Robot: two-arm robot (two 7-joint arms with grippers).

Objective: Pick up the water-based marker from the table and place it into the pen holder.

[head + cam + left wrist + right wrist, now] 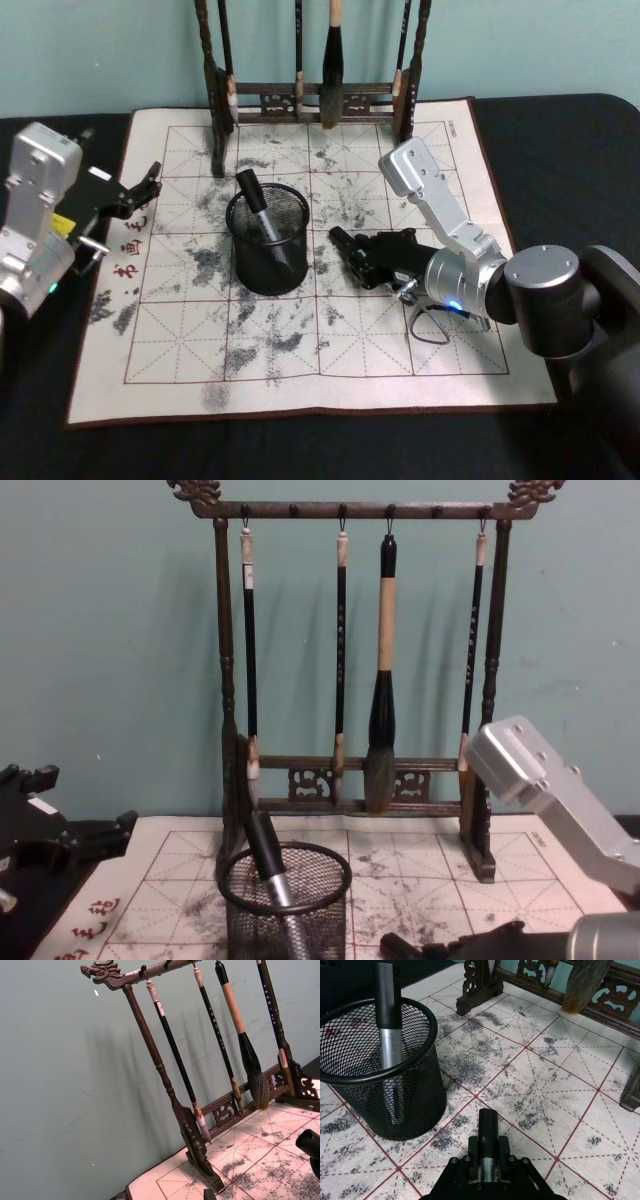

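A black mesh pen holder stands on the ink-stained mat, and one black-capped, silver-bodied marker leans inside it. The right wrist view shows that holder and its marker close by. My right gripper is low over the mat just right of the holder, shut on a second water-based marker whose black cap points toward the holder. My left gripper is parked at the mat's left edge, open and holding nothing.
A tall brown wooden brush rack with several hanging brushes stands along the back of the mat, behind the holder. The dark tabletop surrounds the mat. The mat in front of the holder is bare.
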